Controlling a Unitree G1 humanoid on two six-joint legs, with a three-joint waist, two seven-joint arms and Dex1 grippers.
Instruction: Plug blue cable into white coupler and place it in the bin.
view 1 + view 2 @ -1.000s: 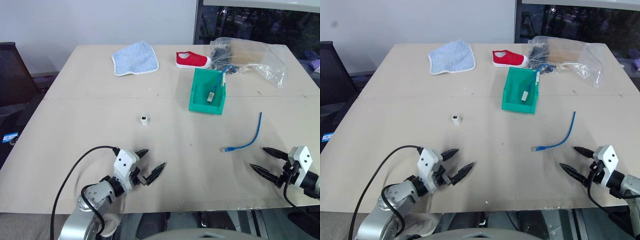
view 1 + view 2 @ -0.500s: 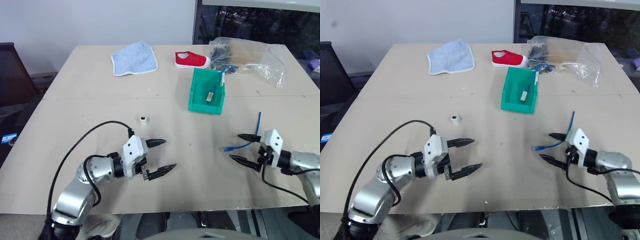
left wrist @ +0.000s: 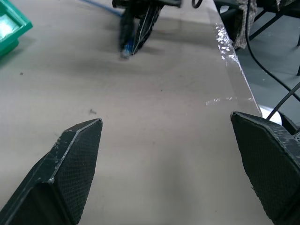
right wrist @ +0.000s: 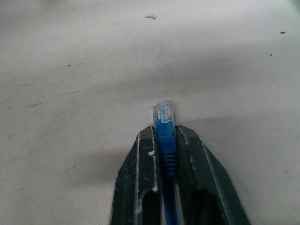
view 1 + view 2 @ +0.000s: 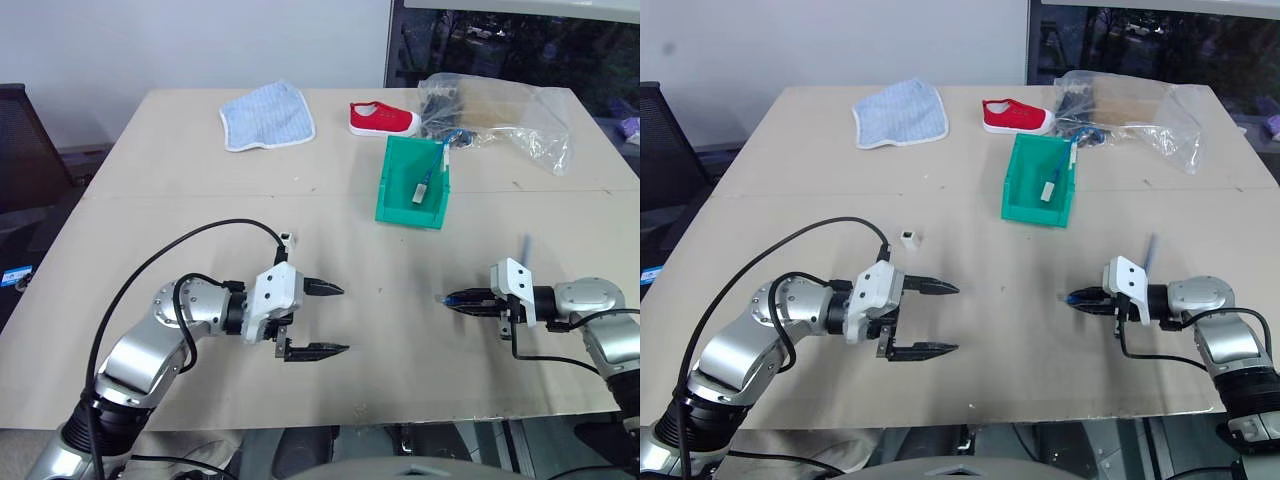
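At the lower right of the head view, the right gripper point(image 5: 452, 299) has its two black fingers pinched together on the blue cable point(image 4: 165, 136), whose clear plug pokes out just past the fingertips, low over the table point(image 5: 180, 210). The left gripper point(image 5: 335, 319), lower centre-left, holds its fingers wide apart with nothing between them. The white coupler point(image 5: 287, 239) sits just above it on the table, and the bin point(image 5: 400, 185) stands right of centre, higher in the frame.
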